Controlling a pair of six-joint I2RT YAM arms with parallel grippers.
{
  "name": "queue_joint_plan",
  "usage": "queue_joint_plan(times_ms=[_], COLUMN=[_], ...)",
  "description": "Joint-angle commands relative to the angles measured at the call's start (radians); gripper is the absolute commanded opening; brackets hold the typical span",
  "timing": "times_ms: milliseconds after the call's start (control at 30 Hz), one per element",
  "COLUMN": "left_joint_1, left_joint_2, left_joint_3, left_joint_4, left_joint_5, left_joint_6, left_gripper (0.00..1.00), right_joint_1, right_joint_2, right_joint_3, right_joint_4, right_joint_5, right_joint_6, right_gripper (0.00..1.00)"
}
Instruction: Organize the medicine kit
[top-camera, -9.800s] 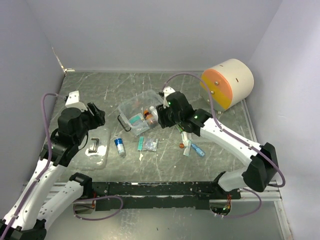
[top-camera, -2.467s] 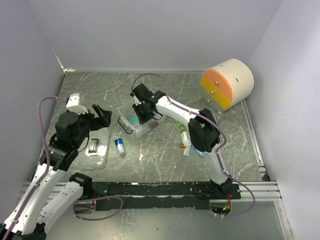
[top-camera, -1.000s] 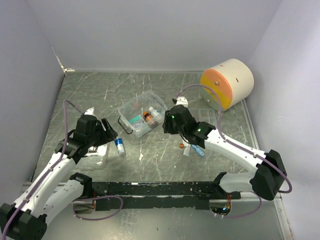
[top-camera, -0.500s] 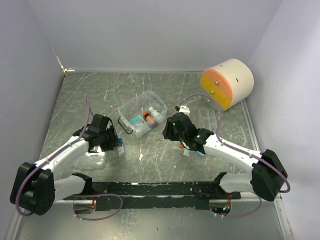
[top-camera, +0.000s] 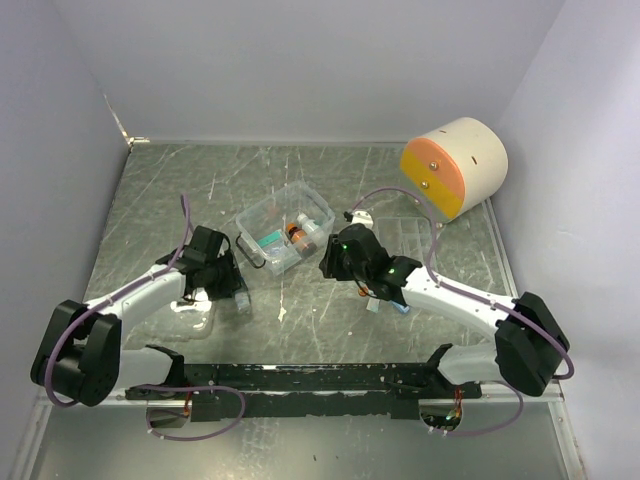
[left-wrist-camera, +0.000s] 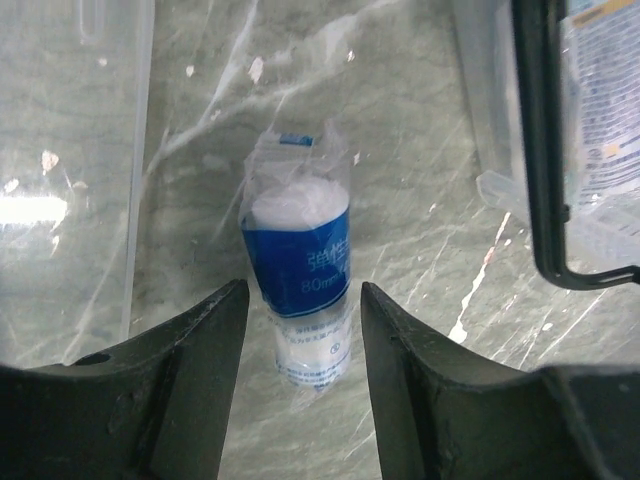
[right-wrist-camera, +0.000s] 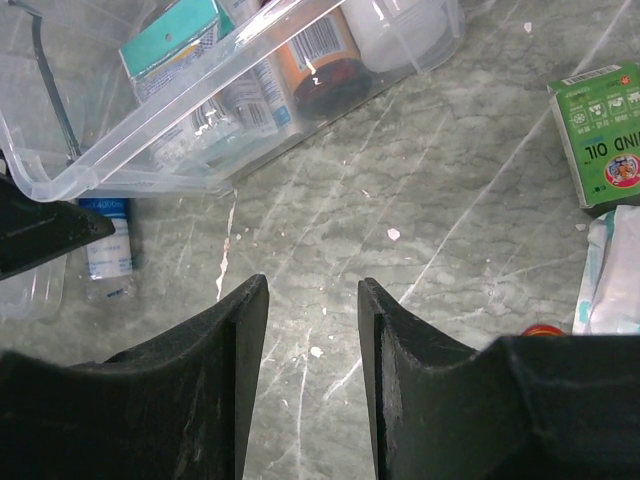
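Clear plastic tells most of the story: the medicine kit (right-wrist-camera: 190, 135) stands lidless just ahead of the right gripper (right-wrist-camera: 312, 285), with a teal carton (right-wrist-camera: 170, 35), an orange-labelled bottle (right-wrist-camera: 320, 60) and a white tub (right-wrist-camera: 400, 20) inside. Its lid (left-wrist-camera: 60, 120) lies flat just left of the left gripper (left-wrist-camera: 303, 292).

I judge the job about half done. Loose on the table are a sleeved blue-label bottle (left-wrist-camera: 300, 260), a green box (right-wrist-camera: 605, 130) and a white sachet (right-wrist-camera: 610, 270), the last two off to the right gripper's right. After those go in, the lid has to go on.

My left fingers (left-wrist-camera: 190, 350) stand apart, straddling the bottle; a sliver of table shows beside one, so it is not pinched. My right jaws are apart over bare table, empty.

The bottle's label reads "80m"; its smaller print is too blurred for me. The green box reads "IND OIL". The orange bottle shows a barcode.
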Motion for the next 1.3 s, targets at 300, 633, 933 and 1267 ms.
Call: queue_joint_plan(times_ms=[300,633,933,1267], left_joint_1=[-0.004,-0.004,-0.004,-0.004], left_joint_2=[0.024,-0.152,-0.410,-0.303], left_joint_3=[-0.032,-0.011,0.162,0.448], left_joint_4=[0.119,0.029,-0.142,0.004], left_joint_5=[-0.040,-0.090,-0.203,0.144], left_joint_6=[0.027,0.013,0.108,0.525], left_gripper=[0.48,0.33,0.34,0.33], right_joint_1=[-0.003,-0.007,-0.010,-0.013], right_joint_2=[0.020,-0.016,-0.105,-0.190], right_joint_3=[-0.007,-0.033,-0.069,-0.120], right_joint_4=[0.048,0.064,0.059,0.068], right_joint_5=[-0.016,-0.001,0.038,0.049], right_joint_6=[-0.006,0.014,0.036,0.013], right_gripper=[0.41,0.40,0.40,0.40])
